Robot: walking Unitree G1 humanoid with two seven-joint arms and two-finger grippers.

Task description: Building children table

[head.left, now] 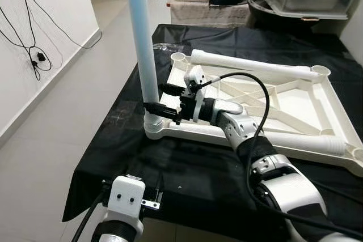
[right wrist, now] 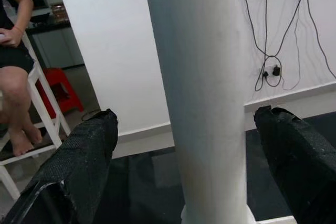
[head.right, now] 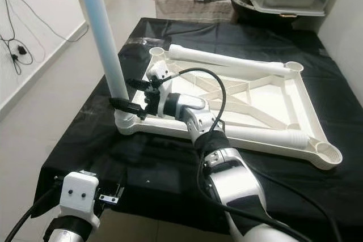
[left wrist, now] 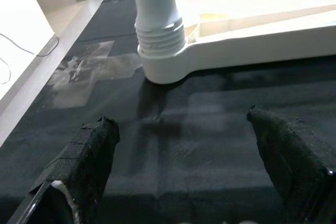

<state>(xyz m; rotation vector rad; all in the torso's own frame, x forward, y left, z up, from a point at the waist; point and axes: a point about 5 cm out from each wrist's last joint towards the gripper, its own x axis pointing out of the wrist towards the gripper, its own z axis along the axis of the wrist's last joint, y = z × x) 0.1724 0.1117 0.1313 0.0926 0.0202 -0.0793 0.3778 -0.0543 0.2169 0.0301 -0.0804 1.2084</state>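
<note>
While the upturned cream plastic children's table frame [head.left: 295, 106] lies on the black cloth [head.left: 187, 168], a pale blue-white tubular leg [head.left: 143, 43] stands upright in its near-left corner socket [head.left: 152, 126]. The right gripper [head.left: 160, 99] reaches to it, fingers wide apart either side of the leg, not touching. The left gripper [left wrist: 184, 161] hovers open over bare cloth short of the socket. Beyond it, another leg [head.left: 255, 66] lies across the frame. A seated person [right wrist: 13, 51] and wall cables [right wrist: 273, 61] lie beyond. No readable writing.
</note>
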